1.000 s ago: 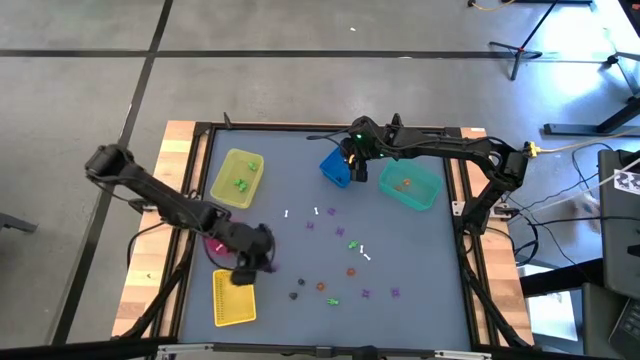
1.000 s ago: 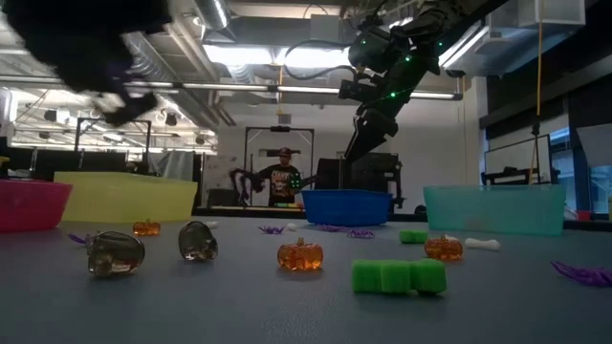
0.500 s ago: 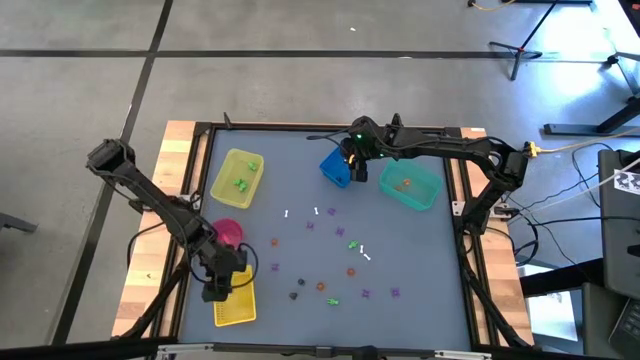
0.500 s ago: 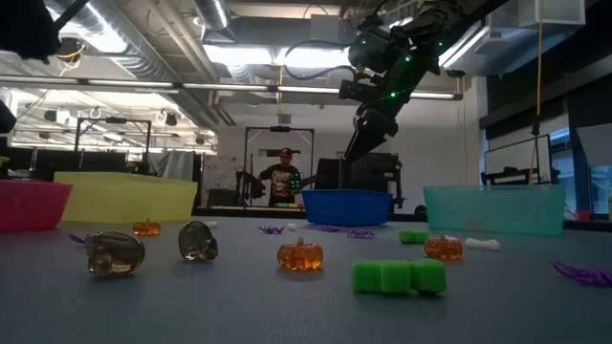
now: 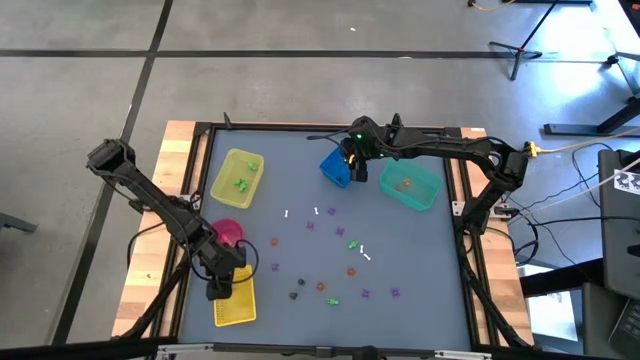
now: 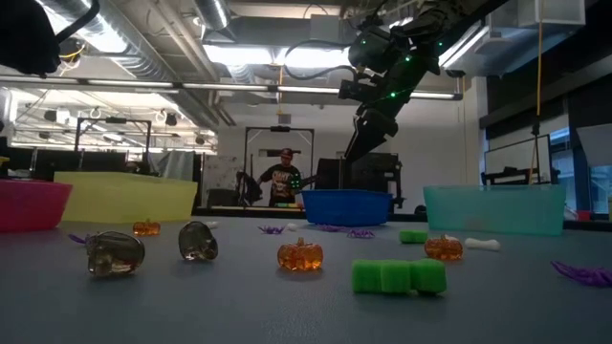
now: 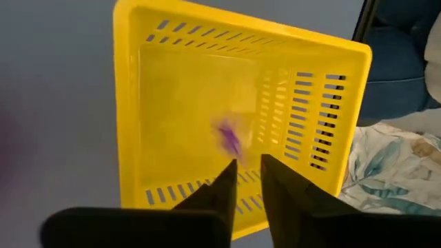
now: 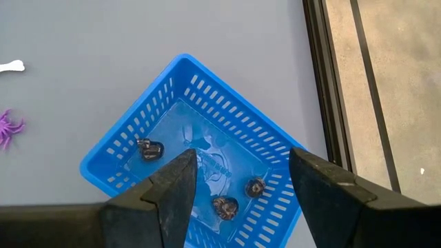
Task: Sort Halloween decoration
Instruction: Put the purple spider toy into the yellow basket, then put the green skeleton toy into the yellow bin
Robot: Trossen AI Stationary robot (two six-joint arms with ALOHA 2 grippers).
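Your table (image 5: 300,170) carries five bins: two yellow, one pink (image 5: 229,233), one blue (image 5: 335,167), one teal (image 5: 410,187). Left gripper (image 7: 246,180) hangs over the slotted yellow bin (image 7: 241,117) at the near-left corner, fingers narrow, nearly touching, holding nothing; a blurred purple trinket (image 7: 229,140) shows inside that bin. Right gripper (image 8: 238,180) is partly open above the blue bin, which holds three dark trinkets (image 8: 149,149). Loose trinkets (image 5: 352,245) lie scattered mid-table: green, purple, orange, dark, white. A person (image 6: 278,179) stands in the room behind.
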